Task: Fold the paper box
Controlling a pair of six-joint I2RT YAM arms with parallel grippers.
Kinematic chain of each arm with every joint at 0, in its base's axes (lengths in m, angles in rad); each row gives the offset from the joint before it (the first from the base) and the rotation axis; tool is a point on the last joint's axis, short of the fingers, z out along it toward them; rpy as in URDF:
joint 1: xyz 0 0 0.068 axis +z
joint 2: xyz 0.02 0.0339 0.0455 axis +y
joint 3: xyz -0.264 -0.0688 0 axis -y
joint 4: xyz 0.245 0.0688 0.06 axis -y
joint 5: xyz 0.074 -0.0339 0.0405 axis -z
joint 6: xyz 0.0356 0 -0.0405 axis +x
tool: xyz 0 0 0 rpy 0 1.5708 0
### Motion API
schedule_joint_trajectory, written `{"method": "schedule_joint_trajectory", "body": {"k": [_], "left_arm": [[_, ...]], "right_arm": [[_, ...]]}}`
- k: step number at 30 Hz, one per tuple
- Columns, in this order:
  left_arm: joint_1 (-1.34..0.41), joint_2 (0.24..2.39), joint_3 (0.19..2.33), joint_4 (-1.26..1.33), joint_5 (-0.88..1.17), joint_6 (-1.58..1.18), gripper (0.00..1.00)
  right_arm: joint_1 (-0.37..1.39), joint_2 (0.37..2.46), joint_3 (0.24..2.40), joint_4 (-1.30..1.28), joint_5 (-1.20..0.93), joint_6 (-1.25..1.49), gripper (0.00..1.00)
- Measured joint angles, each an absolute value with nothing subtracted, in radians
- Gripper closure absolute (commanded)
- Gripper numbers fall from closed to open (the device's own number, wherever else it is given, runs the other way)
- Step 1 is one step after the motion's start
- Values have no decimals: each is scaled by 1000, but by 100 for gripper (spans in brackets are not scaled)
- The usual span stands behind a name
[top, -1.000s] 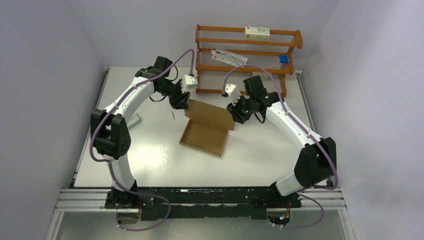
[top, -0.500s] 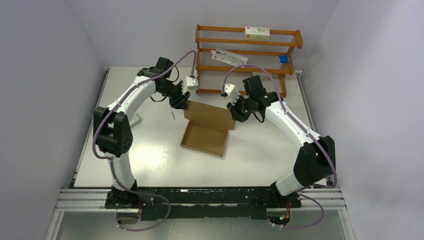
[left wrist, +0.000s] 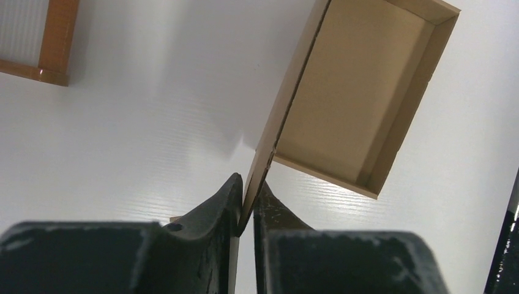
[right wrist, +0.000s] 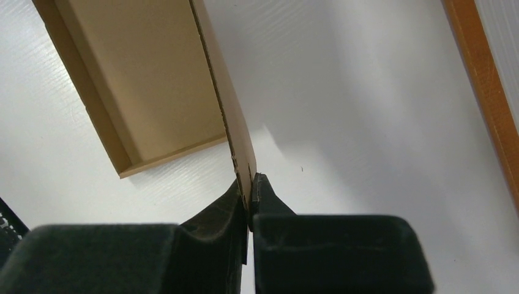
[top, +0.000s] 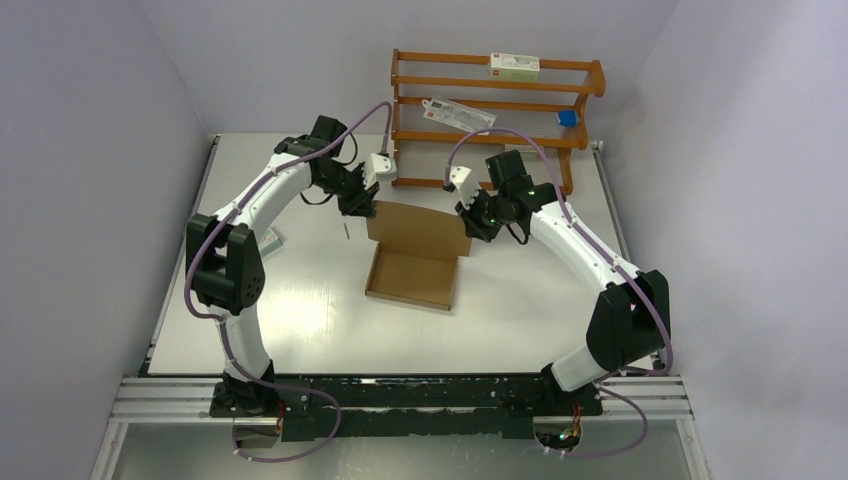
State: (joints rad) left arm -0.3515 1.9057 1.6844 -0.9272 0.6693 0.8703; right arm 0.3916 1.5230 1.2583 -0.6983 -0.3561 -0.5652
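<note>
From the top view, the paper box is sitting near the middle of the table, with its tray already formed and its lid standing up along the far side. The left gripper is meeting the lid's left corner and the right gripper its right corner. Turning the box square by its raised lid appears to be the step in hand. The next move is likely calling for both arms to be turning the box square evenly with the lid still up, so that it is not twisting. The jaws themselves are too small to make out here.

In the left wrist view, the left gripper is pinching the lid's edge, jaws almost together with only the cardboard between them. The box is showing its tray interior, while the lid is appearing edge-on, so any tuck flap is hidden.

In the right wrist view, the right gripper is clamping the opposite edge of the box in the same way. Part of the tray is running out of the picture.
</note>
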Motion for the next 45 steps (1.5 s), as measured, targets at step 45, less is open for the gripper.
{"method": "schedule_joint_trajectory", "body": {"k": [45], "left_arm": [[-457,1605,1219,-320,119,-297,95]], "right_arm": [[619,1578,1267,-456,318,181,100]]}}
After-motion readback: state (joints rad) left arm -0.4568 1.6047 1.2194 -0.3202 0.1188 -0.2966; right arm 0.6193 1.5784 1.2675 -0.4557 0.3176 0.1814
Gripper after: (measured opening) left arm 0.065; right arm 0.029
